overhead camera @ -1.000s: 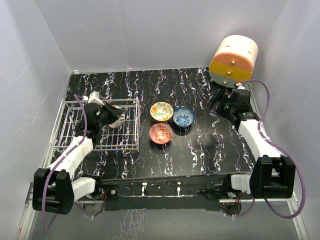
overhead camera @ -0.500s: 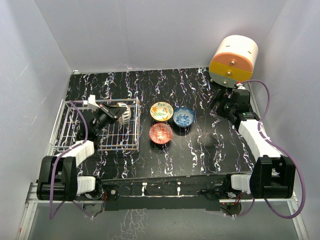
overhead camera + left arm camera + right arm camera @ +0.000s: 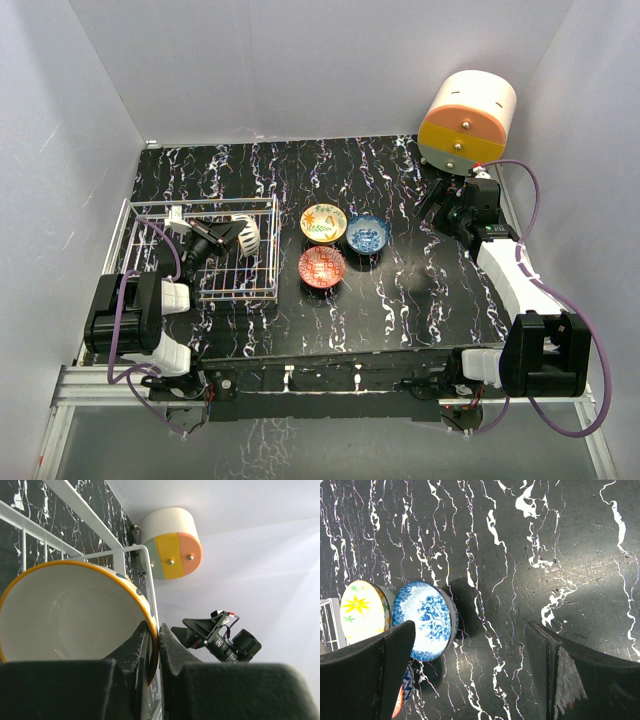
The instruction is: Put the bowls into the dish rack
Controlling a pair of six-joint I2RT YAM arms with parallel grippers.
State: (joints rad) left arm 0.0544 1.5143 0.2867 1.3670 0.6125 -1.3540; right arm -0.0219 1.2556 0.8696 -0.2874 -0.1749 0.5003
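Turned almost on the spot, the left gripper (image 3: 224, 236) stays clamped on the rim of an orange-edged bowl (image 3: 65, 610) now tilted inside the dish rack (image 3: 128, 262), so release looks due, while the right gripper (image 3: 470, 645) idles spread apart and three bowls (image 3: 322, 266) wait on the table (image 3: 400, 290).

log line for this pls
left gripper shut on white bowl in dish rack | right gripper open | yellow bowl, blue bowl, red bowl on table

**White links, black joints, purple cables**

Left arm (image 3: 125, 315) and right arm (image 3: 510, 270) have white link shells and blocky black joint housings; a purple cable (image 3: 536, 190) loops along each; the right gripper (image 3: 470, 625) has broad matte-black wedge fingers (image 3: 370, 675).
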